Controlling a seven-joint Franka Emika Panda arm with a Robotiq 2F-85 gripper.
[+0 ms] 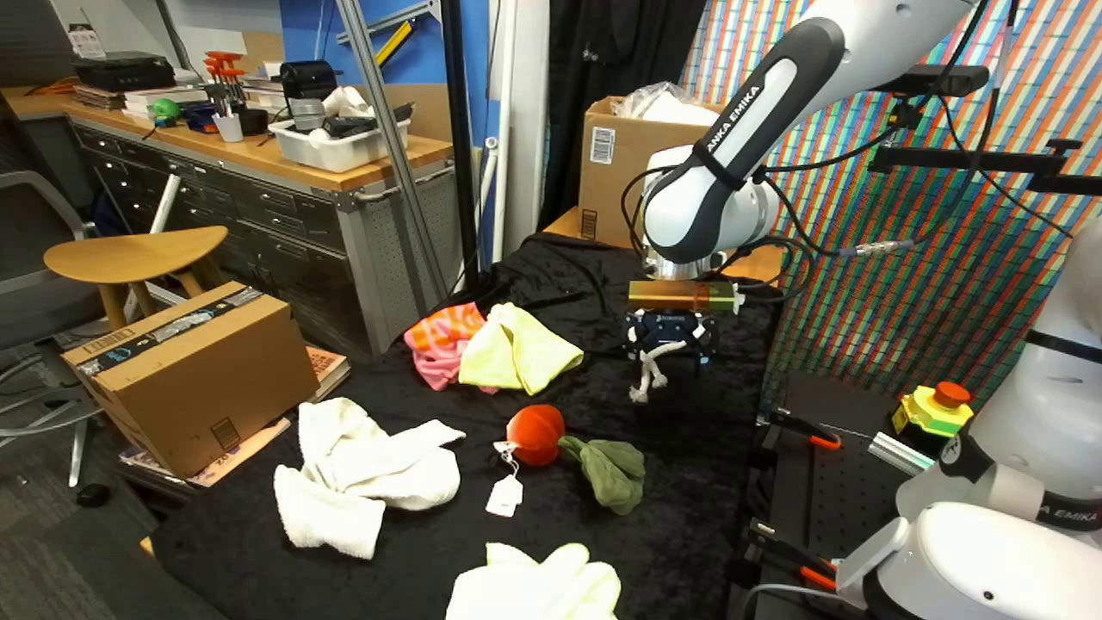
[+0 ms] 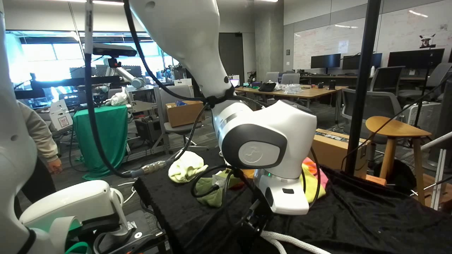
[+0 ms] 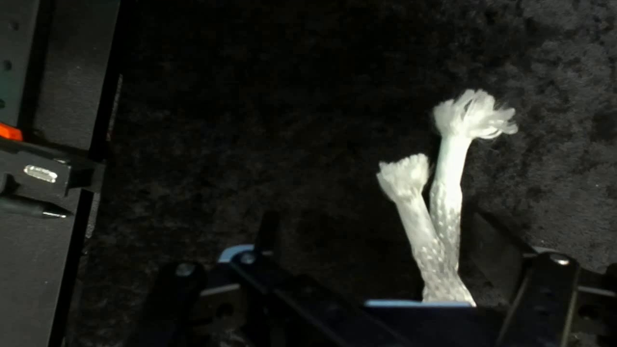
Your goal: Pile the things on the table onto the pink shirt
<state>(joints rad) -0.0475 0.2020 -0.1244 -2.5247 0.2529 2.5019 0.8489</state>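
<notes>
On the black-topped table point(image 1: 680, 551) the pink shirt point(image 1: 436, 349) lies at the far left, partly covered by a yellow-green cloth point(image 1: 521, 349). My gripper point(image 3: 381, 236) is open over the table's right side. A white rope point(image 3: 446, 217) lies between its spread fingers, nearer the right one and apart from both; the gripper body hides its rear part in the wrist view. Nearer the exterior camera are a red ball point(image 1: 537, 436) with a white tag, a dark green cloth point(image 1: 613, 474), white cloths point(image 1: 370, 482) and a pale yellow cloth point(image 1: 538, 585).
A cardboard box point(image 1: 194, 379) stands beside the table's left edge. Along the right edge runs a black panel with tools and an emergency stop button point(image 1: 938, 409). Another cardboard box point(image 1: 637, 164) stands behind the arm.
</notes>
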